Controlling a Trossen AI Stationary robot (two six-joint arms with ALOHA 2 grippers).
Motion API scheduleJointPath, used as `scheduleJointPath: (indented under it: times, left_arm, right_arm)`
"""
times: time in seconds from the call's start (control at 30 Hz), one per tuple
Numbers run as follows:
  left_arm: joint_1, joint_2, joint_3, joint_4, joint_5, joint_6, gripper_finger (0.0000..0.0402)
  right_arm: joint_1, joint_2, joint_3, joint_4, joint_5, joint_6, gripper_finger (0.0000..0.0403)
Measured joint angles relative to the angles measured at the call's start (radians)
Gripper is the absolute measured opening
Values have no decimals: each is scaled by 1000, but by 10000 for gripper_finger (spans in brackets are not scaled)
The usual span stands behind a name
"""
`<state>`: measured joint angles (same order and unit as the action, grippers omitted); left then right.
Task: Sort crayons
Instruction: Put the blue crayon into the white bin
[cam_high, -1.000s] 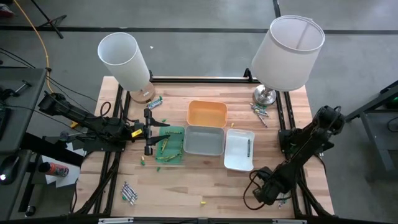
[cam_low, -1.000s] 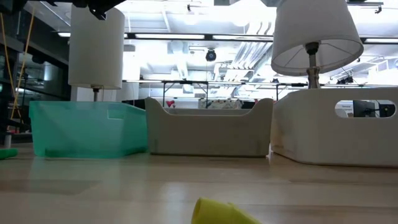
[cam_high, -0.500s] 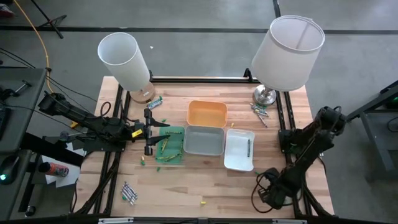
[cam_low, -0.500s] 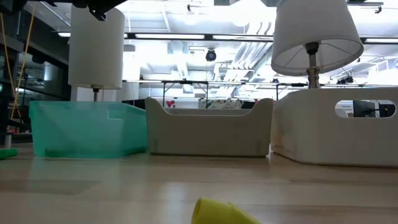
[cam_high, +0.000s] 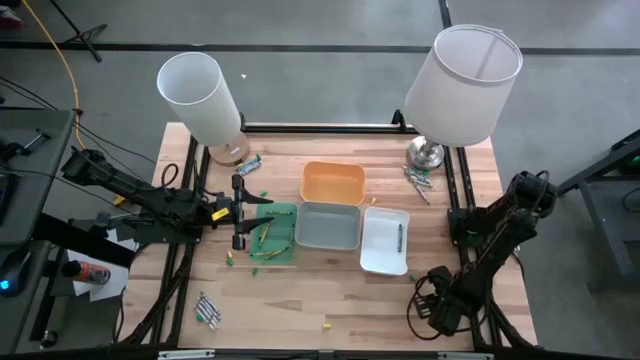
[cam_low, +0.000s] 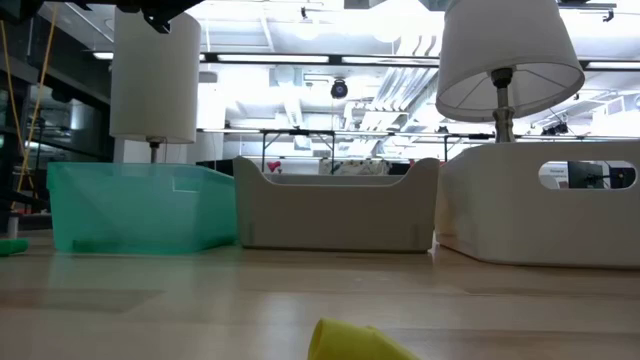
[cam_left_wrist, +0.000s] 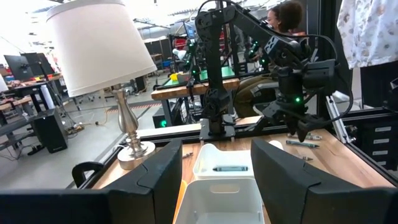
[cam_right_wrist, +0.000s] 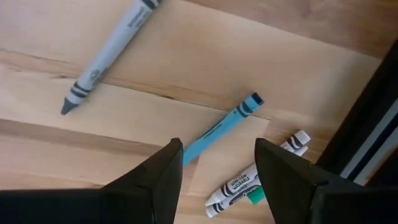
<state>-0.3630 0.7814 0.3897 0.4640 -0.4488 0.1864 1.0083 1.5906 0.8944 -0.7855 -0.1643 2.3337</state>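
Crayons lie scattered on the wooden table. A blue crayon (cam_right_wrist: 219, 129) lies flat below my right gripper (cam_right_wrist: 217, 165), which is open and points down at the table's near right corner (cam_high: 440, 312). One end of the crayon is hidden behind a finger (cam_right_wrist: 166, 168). A grey crayon (cam_right_wrist: 106, 56) and white crayons (cam_right_wrist: 258, 180) lie beside it. My left gripper (cam_high: 240, 210) waits open and level at the green tray (cam_high: 275, 232), which holds green crayons. A dark teal crayon (cam_left_wrist: 231, 168) lies in the white tray (cam_high: 385, 242).
A grey tray (cam_high: 328, 226) and an orange tray (cam_high: 333, 182) stand mid-table. Two lamps (cam_high: 200, 95) (cam_high: 462, 85) stand at the far corners. More crayons lie by the right lamp's base (cam_high: 418, 182) and at the near left (cam_high: 207, 308). A yellow crayon (cam_low: 350, 340) lies near the front edge.
My right gripper has shifted a little toward the table's right edge, staying low over the near right corner. The left arm and the trays have kept still.
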Motion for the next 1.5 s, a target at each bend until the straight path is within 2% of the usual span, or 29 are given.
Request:
scheduleJointPath:
  times: [0.27, 0.53, 1.03, 1.17, 1.43, 1.5]
  left_arm:
    - [0, 0, 0, -4, 0, -1, 177]
    - [0, 0, 0, -4, 0, -1, 177]
    - [0, 0, 0, -4, 0, -1, 177]
    - [0, 0, 0, -4, 0, 0, 177]
    - [0, 0, 0, -3, 0, 1, 177]
    - [0, 0, 0, -3, 0, 1, 177]
  right_arm:
    - [-41, 10, 0, 31, -9, -42, 195]
    - [-39, 77, 0, 90, -98, -87, 195]
    - [-39, 120, 5, 70, -30, -89, 189]
    - [-46, 144, 6, 62, -27, -100, 153]
    - [-49, 167, 10, 67, -10, -149, 30]
    - [-49, 166, 10, 64, -9, -171, 11]
